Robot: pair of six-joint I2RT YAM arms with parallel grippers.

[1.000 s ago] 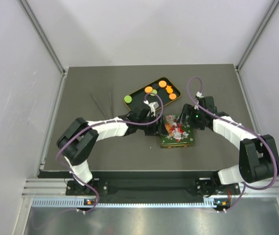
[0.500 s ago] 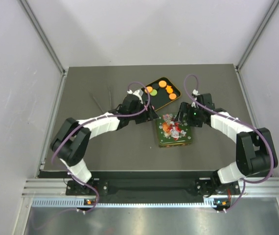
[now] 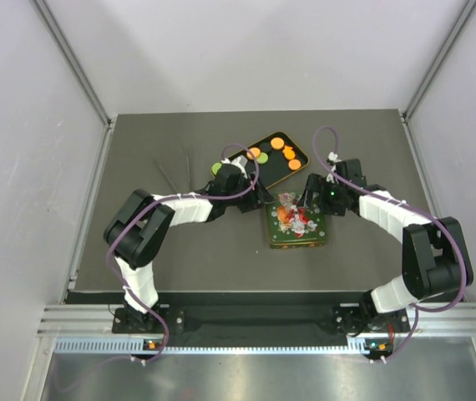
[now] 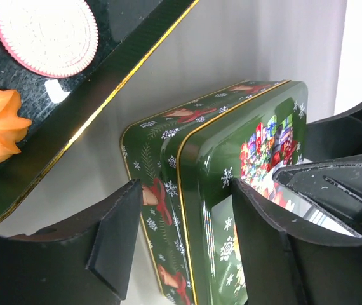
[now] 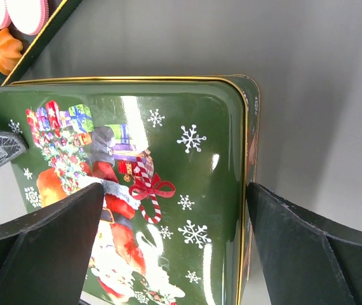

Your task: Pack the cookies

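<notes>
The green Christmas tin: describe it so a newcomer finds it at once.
On the dark table, look in the middle, just nearer the arms' bases than the black gold-rimmed tray of cookies. The tin lies flat there. It is green, with snowflakes and a colourful picture of gifts on top.

We are looking at a brightly, evenly lit scene from above, with only soft shadows falling on the dark table (image 3: 372, 138). In both wrist views, white glare is streaking across the glossy green tin lid (image 5: 168, 190).
</notes>
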